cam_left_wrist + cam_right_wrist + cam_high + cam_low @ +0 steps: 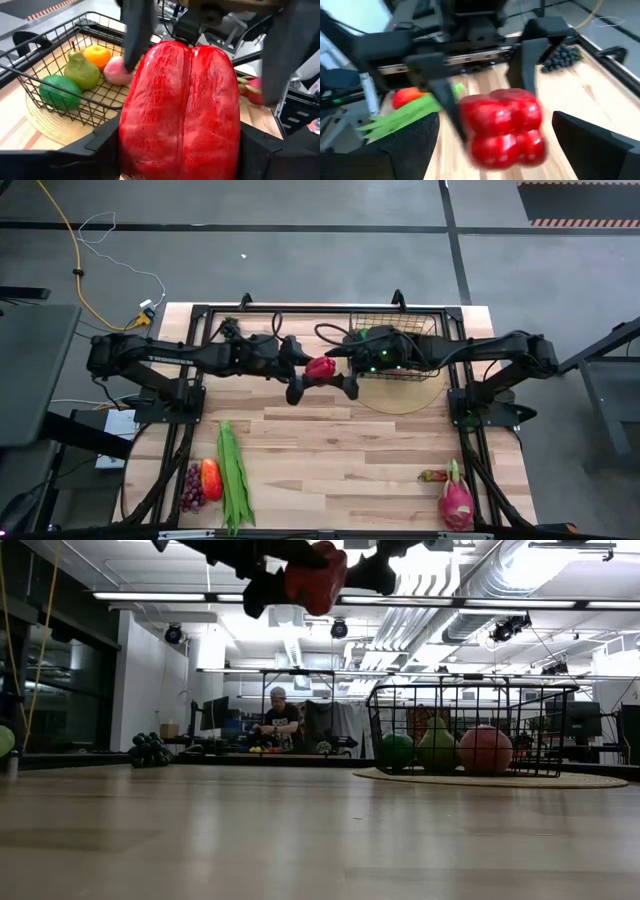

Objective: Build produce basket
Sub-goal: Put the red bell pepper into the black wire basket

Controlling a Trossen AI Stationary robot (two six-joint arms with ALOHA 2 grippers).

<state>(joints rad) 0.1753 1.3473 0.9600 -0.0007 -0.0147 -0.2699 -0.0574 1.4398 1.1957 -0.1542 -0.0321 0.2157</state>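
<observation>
Red pepper (182,107) clamped in left gripper (297,368) high above the table (330,450) – right gripper (347,366) spread wide around it, not touching. Beyond, wire-mesh basket (465,730) on round mat (405,392) – holding green fruit (397,751), pear (437,746), pinkish apple (485,749), orange one (97,55).

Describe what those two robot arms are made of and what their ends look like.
Both arms are matte black, built of tubular segments with chunky joints. The left arm carries small white lettering; black cables loop along both. The right arm shows tiny green lights near its wrist. Each tool, left and right, has two flat black fingers.
</observation>
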